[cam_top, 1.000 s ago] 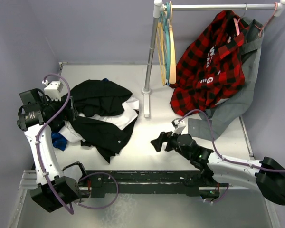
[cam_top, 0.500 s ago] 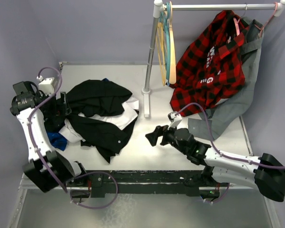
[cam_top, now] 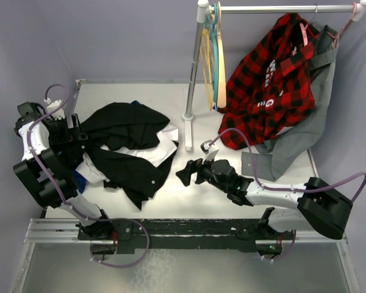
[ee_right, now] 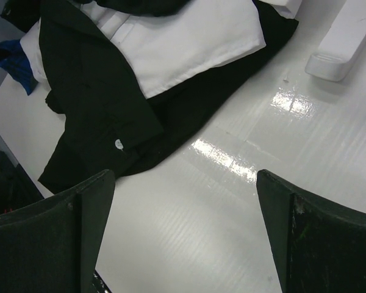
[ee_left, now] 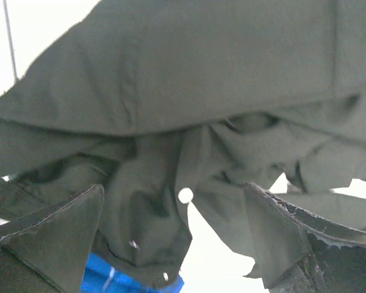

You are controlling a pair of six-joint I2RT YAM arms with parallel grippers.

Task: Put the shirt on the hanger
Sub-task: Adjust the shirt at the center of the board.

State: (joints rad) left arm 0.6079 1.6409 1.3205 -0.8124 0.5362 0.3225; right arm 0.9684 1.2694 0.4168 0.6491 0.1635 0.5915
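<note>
A: Shirt is down in a crumpled black heap on the left half of the tabletop. There's a white shirt tangled into it and a scrap of blue cloth poking out at its left edge.

B: And the hanger?

A: Up on the rail at the back. It's the tan one, hanging just beside a yellow and a teal one, next to the stand's post, well apart from the shirt. A red-and-black plaid shirt hangs further right on the same rail.

B: Talk me through the left tool.

A: Right at the left edge of the heap, fingers spread wide, nothing between them. From its wrist camera, black fabric fills the view just ahead of both fingers, with blue cloth peeking out below.

B: Touching?

A: Can't tell. Very close is all I can say.

B: And the right tool?

A: Low over bare tabletop, right of the heap and in front of the stand's foot, pointing left at the shirt. Its fingers are wide apart as well, and empty. Its wrist camera looks at a black edge of the shirt with a small white button, and the white shirt lies over it further back.
</note>
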